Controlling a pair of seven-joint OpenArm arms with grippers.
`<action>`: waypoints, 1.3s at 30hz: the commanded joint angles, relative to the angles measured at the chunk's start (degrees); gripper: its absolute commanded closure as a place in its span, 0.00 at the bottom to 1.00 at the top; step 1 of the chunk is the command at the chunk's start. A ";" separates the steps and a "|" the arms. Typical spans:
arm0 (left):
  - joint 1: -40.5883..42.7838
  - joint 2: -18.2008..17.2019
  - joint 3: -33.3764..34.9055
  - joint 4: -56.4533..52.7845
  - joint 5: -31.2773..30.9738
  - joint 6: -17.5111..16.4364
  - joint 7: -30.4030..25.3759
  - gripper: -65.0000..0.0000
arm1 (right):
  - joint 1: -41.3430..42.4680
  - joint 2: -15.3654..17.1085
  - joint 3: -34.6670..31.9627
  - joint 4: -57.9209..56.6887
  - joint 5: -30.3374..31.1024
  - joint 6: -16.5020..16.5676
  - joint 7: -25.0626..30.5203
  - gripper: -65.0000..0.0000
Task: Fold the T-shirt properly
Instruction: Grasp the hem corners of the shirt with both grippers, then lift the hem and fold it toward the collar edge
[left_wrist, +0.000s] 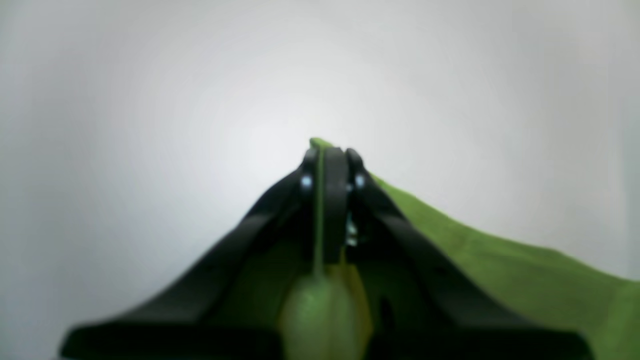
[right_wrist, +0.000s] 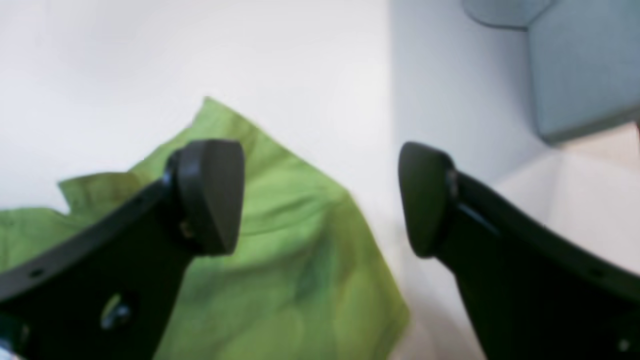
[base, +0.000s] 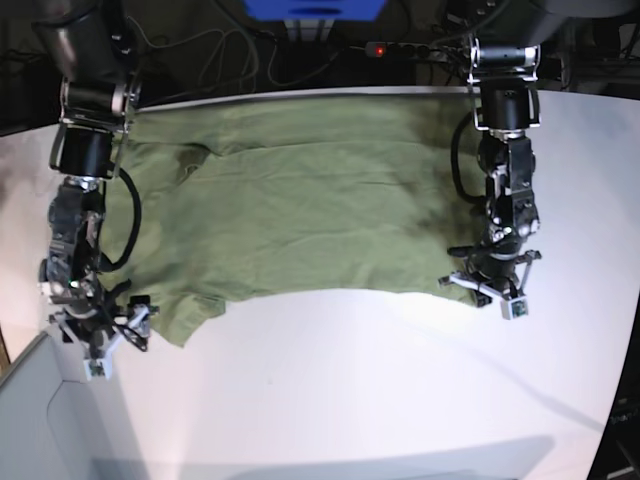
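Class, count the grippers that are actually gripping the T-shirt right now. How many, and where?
1. The left gripper is shut on the T-shirt at its lower edge, on the base view's right. The right gripper stands open beside the sleeve, holding nothing.

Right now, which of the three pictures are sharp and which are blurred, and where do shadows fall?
Left wrist view: soft focus; the left end effector is shut on the T-shirt, with a bright glow behind. Right wrist view: blurred, open right end effector dark against pale table. Base view: sharpest; arm shadows fall on the table's near edge.
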 joint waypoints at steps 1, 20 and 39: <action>-1.04 -0.39 -0.18 1.01 0.04 -0.03 -0.93 1.00 | 2.79 0.35 -1.54 -1.27 0.34 0.38 2.04 0.28; 1.16 -0.47 -0.54 1.01 0.04 -0.03 -0.93 1.00 | 11.67 1.76 -7.34 -32.22 0.26 0.38 23.14 0.29; 3.27 -0.39 -0.54 2.51 -0.05 -0.03 -0.93 1.00 | 11.32 1.76 -7.34 -34.59 0.26 0.30 23.84 1.00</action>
